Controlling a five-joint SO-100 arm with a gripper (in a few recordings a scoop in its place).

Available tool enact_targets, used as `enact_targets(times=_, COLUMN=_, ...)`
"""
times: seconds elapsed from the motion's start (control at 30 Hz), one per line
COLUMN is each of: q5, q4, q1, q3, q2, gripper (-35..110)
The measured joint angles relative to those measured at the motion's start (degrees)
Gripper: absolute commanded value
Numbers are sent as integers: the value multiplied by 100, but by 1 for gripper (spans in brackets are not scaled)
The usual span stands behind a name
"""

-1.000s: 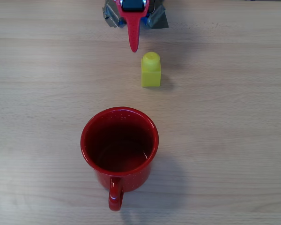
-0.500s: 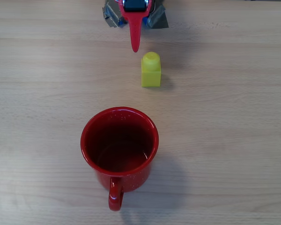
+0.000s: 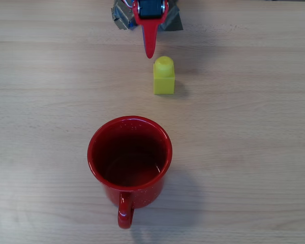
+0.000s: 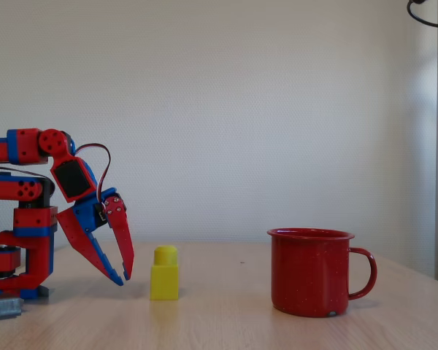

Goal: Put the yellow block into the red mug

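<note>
Presently the gripper, fingers slightly parted and empty, should open wider and straddle the block, left of the mug.

Plain indoor room: wooden table against bare white wall.

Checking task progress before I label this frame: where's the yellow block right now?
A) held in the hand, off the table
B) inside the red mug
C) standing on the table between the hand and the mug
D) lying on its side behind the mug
C: the yellow block stands stud-up on the table, apart from the hand on its left in the fixed view and the red mug on its right.
</note>
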State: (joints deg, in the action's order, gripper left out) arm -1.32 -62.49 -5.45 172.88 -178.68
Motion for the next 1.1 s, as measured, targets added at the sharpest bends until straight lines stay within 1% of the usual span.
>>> enact_targets(times=0.27, q5=0, q4=237, q1=0, q3=-571, q2=721, gripper=0)
enact_targets(times=0.53, q5=79, q4=237, q1=229, q3=-1802, q2=1652, gripper=0)
enact_targets(times=0.73, q5=176, q4=-220, q1=316, q3=-3076, q2=2566, gripper=0)
enact_targets(times=0.9, q5=264, q4=-527, q1=299, q3=-3797, q2=2918, gripper=0)
enact_targets(times=0.97, q5=475, q4=-703, q1=272, q3=-4043, q2=3190, gripper=0)
enact_targets(times=1.1, q5=870, q4=-1090, q1=-149, q3=-4263, q2=3612, gripper=1)
